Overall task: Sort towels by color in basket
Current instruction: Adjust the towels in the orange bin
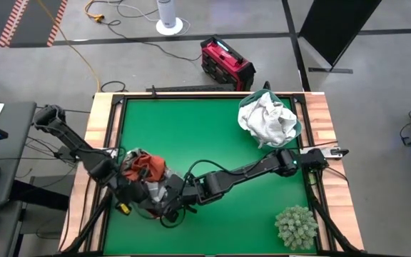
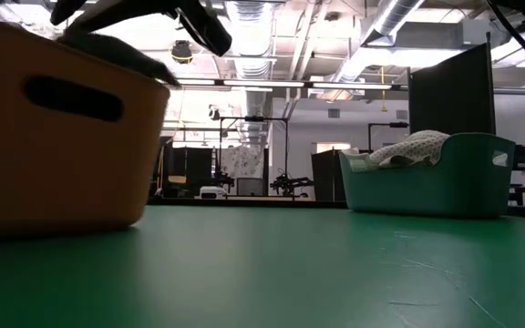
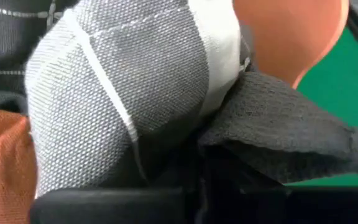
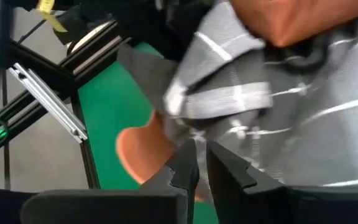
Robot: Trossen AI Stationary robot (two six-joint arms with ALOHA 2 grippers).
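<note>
Right up against the left arm's wrist camera is a light grey woven towel [image 3: 135,81], bunched up, with a dark grey towel [image 3: 278,130] folded beside it and a rust-orange towel [image 3: 2,162] touching its other side. Left end effector [image 1: 135,191] is pressed together; it sits down in that pile, but I can't make out which cloth it actually pinches.

All of that sits in the orange basket [image 2: 62,137], which stands at the front-left part of the green counter [image 1: 198,135], near the left edge. From above you see the rust-orange cloth heaped on top with grey stuff under and beside it.

Right arm stretches across the counter from the right edge, and the right end effector [image 1: 179,198] is at the same basket, just beside the left one. Its fingers [image 4: 229,171] are nearly together with only a thin gap, tips against a grey checked towel [image 4: 291,106]. Looks like a pinch on a fold of it, though I can't tell for sure.

Over by the back-right corner stands a teal basket [image 2: 427,178] with white towels [image 1: 266,118] piled over its rim. Spiky pale-green plant ball [image 1: 296,226] sits in the front-right corner, well apart from both baskets.
</note>
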